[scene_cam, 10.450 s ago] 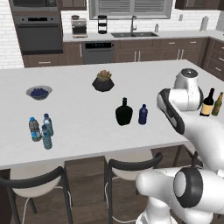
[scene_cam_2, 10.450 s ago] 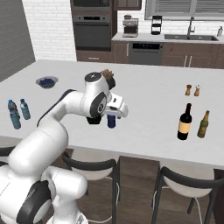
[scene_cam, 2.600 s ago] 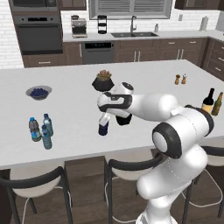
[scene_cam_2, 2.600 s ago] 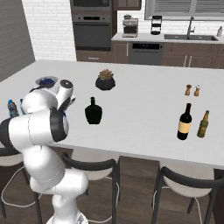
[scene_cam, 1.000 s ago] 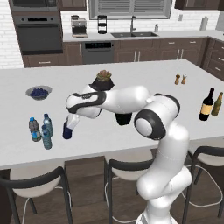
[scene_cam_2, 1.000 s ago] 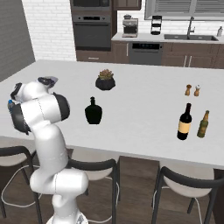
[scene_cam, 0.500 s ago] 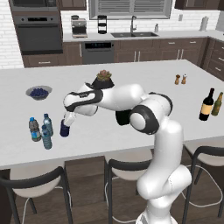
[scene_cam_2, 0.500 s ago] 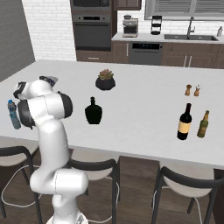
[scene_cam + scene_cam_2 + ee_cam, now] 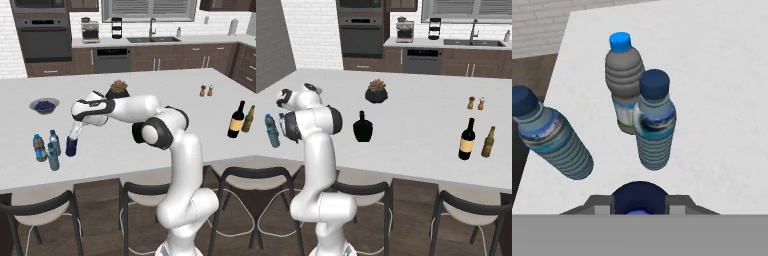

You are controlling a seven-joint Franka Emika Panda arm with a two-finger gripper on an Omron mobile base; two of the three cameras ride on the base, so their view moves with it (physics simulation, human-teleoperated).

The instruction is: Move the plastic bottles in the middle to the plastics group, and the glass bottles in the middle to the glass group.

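Observation:
My gripper (image 9: 74, 135) is shut on the neck of the opaque navy plastic bottle (image 9: 71, 147), which is upright and low at the counter's left. In the hand view its dark shoulder (image 9: 638, 197) sits between my fingers (image 9: 600, 205). Just left of it stand three clear water bottles of the plastics group (image 9: 53, 157), seen close as a grey stout one (image 9: 624, 90), a blue-labelled one (image 9: 655, 123) and a tilted-looking one (image 9: 553, 138). The squat black glass bottle (image 9: 362, 128) stands mid-counter. The wine bottle (image 9: 467, 139) and olive-green bottle (image 9: 487, 142) of the glass group stand far right.
A bowl of blueberries (image 9: 44, 105) sits behind the water bottles, and a potted plant (image 9: 118, 89) is at mid-back. Salt and pepper shakers (image 9: 206, 90) are at the right rear. The counter's left edge (image 9: 547, 100) lies close beyond the bottles; stools (image 9: 40, 212) line the front.
The arm has carried the navy bottle a little further left, up beside the clear water bottles. The other bottles have stayed put.

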